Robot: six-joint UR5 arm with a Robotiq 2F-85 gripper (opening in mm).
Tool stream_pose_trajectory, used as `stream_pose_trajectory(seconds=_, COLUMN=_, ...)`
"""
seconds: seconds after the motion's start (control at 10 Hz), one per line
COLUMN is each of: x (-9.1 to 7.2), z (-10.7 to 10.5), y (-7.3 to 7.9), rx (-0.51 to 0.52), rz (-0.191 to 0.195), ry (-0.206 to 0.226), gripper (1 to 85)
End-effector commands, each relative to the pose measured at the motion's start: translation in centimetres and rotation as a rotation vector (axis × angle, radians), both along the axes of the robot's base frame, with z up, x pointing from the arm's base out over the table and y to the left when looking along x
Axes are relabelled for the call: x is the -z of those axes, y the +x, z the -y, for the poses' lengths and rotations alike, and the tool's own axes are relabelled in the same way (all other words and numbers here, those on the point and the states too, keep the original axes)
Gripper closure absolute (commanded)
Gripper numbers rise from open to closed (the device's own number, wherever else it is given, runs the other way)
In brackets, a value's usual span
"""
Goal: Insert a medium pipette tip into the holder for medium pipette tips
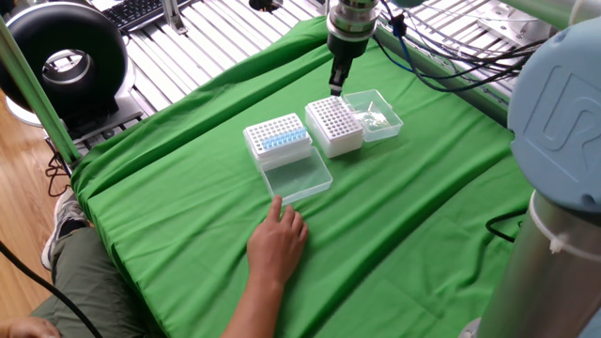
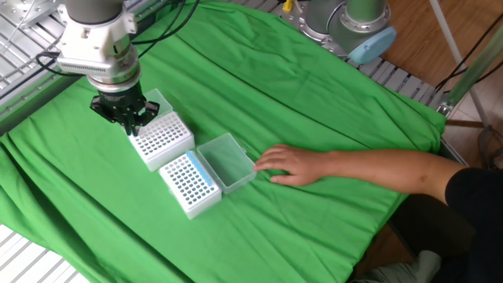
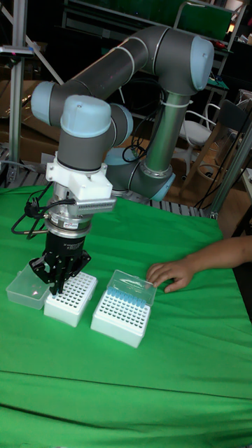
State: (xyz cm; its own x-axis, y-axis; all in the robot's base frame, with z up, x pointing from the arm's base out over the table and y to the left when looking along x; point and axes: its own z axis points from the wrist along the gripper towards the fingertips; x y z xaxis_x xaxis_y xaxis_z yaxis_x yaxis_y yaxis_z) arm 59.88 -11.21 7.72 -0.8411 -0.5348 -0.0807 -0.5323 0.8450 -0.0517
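**Seating a Medium Tip in Its Rack**

The black two-finger gripper (image 2: 126, 118) hangs just above the far corner of the white perforated rack for medium pipette tips (image 2: 163, 139). The fingers (image 3: 59, 278) are drawn close together, pointing straight down. Whether they pinch a medium pipette tip cannot be told; the tip is too thin to resolve in any view. No tip is seen standing proud of the rack holes.

Procedure, as judged:
- Keep the tool axis vertical and centred over one hole before any descent.
- Lower slowly; an off-centre tip will likely catch on the hole edge and bend or skew.
- Release only once the tip collar rests on the rack face.

The clear plastic tray (image 1: 374, 115), just beside the rack, appears to hold loose tips. A second white rack with blue tips (image 1: 278, 138) stands near, with its clear hinged lid (image 1: 297, 175) lying open on the cloth.

The counter is covered by a bright green cloth (image 2: 330, 110), wrinkled in places, so the racks could shift if pushed sideways. A person's bare hand (image 2: 289, 164) rests on the cloth near the open lid, apart from the gripper. Metal roller rails, cables and a black ring lamp (image 1: 62, 61) border the work area.
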Motion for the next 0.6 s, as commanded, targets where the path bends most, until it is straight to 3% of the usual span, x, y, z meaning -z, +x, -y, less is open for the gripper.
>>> stream_pose_trajectory(seconds=0.0, x=-2.9, z=-0.9, y=-0.5, rx=0.037, rz=-0.027, ry=0.0, gripper=84.7)
stream_pose_trajectory(seconds=0.2, x=-5.3, z=-1.9, y=-0.9, rx=0.057, rz=-0.056, ry=-0.01, gripper=84.7)
stream_pose_trajectory(seconds=0.5, x=-8.3, z=-5.2, y=-1.1, rx=0.144, rz=-0.087, ry=-0.018, gripper=84.7)
